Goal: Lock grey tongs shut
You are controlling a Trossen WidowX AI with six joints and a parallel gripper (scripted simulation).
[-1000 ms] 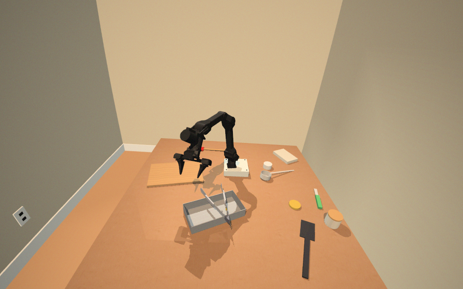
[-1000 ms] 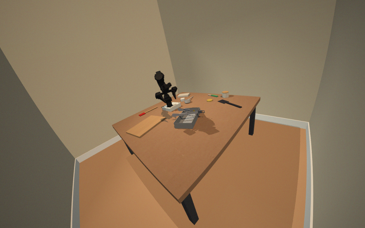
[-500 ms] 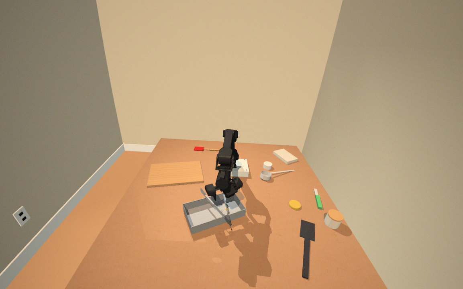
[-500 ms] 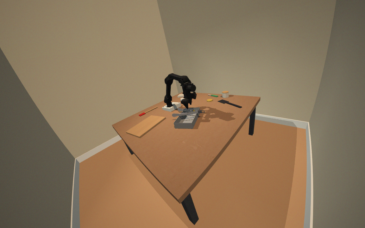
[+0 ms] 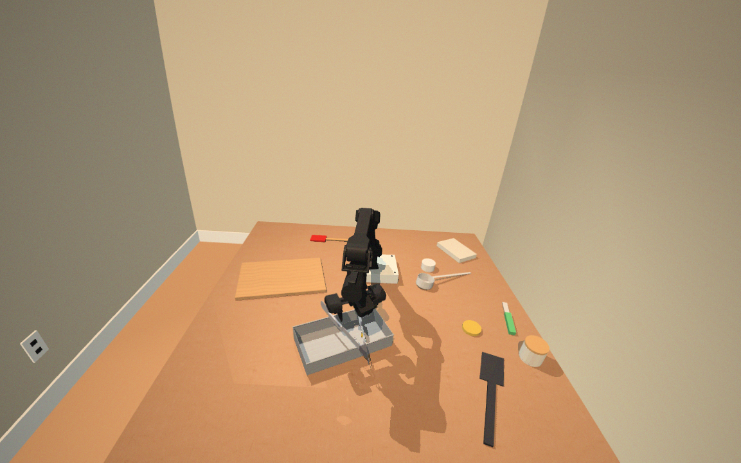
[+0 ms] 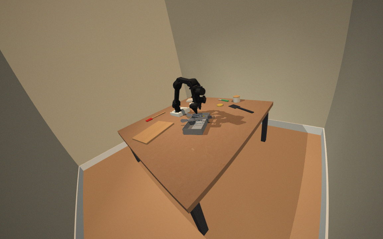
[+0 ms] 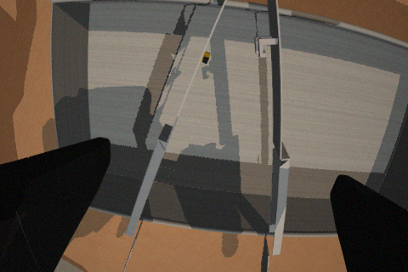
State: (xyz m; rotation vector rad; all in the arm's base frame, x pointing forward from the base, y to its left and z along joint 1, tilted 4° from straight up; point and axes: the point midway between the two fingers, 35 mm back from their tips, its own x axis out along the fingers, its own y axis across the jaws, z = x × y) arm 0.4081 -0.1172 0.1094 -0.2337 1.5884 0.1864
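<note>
Left: the wooden board (image 5: 281, 278) (image 6: 153, 132) lies flat, apart from the roasting tin (image 5: 332, 363) (image 6: 193, 130) (image 7: 70, 72). It is the destination and does not yet carry the tongs.

Centre: the grey tongs (image 5: 345, 330) (image 6: 197, 119) (image 7: 275, 72) lie open across the tin, to the right of and nearer than the board. Their long axis crosses the tin's width. The hinge end overhangs the near rim; the two arms spread from it toward the far rim, with the tip ends beyond it on the robot's side. The tips do not point up, so the locking condition appears unmet.

Above the tin's far side: the gripper (image 5: 355, 315) (image 6: 198, 111) (image 7: 227, 172) is wide open with nothing held. The tongs lie below it, extending toward the near side. In the wrist view, one finger appears outside each tong arm. Whether the fingertips are low enough to engage cannot be determined. The single robot arm (image 5: 364, 230) (image 6: 176, 95) reaches in from the far side; the tip ends are nearer its base than the hinge.

Right: the black spatula (image 5: 491, 368) (image 6: 246, 110) lies well apart from the tin.

Probable next operation: keep the closing direction across the long axis, descend astride both arms and grip. Raise the tips above the hinge before completing the squeeze. Caution: uneven contact could turn the tongs on the rim.
</note>
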